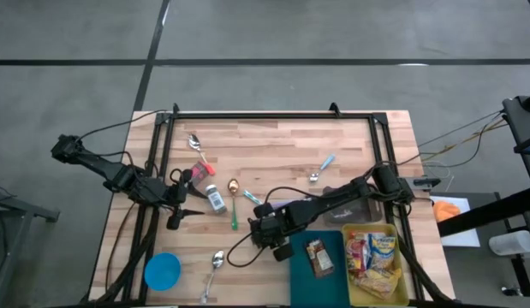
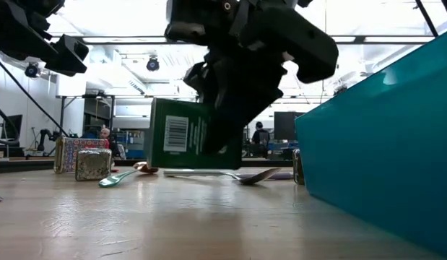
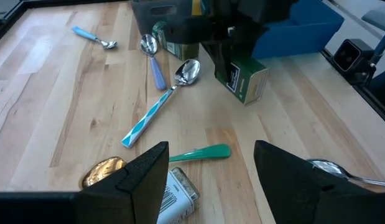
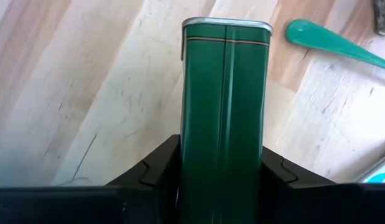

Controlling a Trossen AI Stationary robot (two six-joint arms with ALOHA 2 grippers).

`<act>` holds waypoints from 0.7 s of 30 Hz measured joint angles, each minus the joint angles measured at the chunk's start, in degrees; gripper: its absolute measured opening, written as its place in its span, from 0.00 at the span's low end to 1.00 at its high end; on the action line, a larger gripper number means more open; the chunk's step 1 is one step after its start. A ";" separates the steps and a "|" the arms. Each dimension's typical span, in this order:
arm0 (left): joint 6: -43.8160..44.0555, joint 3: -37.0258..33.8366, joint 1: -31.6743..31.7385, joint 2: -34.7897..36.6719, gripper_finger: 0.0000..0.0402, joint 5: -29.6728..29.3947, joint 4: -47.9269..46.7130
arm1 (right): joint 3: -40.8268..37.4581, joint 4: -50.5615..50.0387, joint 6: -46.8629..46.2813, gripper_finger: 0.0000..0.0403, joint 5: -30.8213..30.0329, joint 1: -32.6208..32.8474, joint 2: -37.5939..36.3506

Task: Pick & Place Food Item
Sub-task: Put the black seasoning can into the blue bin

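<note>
A green rectangular tin (image 4: 224, 93) with a barcode on one broad face (image 2: 178, 134) sits between the fingers of my right gripper (image 1: 266, 233), near the middle of the table, just left of the teal tray (image 1: 300, 267). The left wrist view shows the tin (image 3: 243, 79) tilted under that gripper. My left gripper (image 3: 211, 180) waits open at the table's left, above a small silver tin (image 3: 178, 196), touching nothing. My right gripper pinches the green tin between its two fingers (image 4: 160, 167), one on each broad face (image 2: 201, 141), toward the tin's upper end. The fingers come from above, slanting steeply down. The tin hangs tilted below them, its lower edge (image 2: 191, 166) barely above the wood.
The teal tray holds a brown packet (image 1: 317, 257); beside it a yellow tray (image 1: 405, 282) holds snack packets. A blue round dish (image 1: 162, 271) sits near the front left. Several spoons (image 3: 180, 78) and a green-handled one (image 3: 204, 152) lie scattered mid-table. A black frame (image 1: 273, 115) rims the table.
</note>
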State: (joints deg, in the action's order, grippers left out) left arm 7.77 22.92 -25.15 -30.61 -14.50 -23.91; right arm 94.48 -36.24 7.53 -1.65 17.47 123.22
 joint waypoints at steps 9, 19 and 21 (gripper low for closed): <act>0.02 0.00 -0.01 0.00 0.60 -0.02 -0.04 | 9.08 -13.71 -3.80 0.34 -0.02 1.17 -0.59; 0.02 0.00 -0.02 0.02 0.60 0.00 -0.21 | 24.23 -32.97 -12.53 0.34 -5.35 6.67 -3.55; 0.02 0.00 -0.02 0.02 0.60 0.00 -0.22 | 26.16 -35.52 -14.65 0.34 -7.74 8.01 -4.00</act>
State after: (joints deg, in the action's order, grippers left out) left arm 7.79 22.92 -25.17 -30.59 -14.50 -24.12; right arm 120.65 -71.75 -7.12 -9.39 25.48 119.22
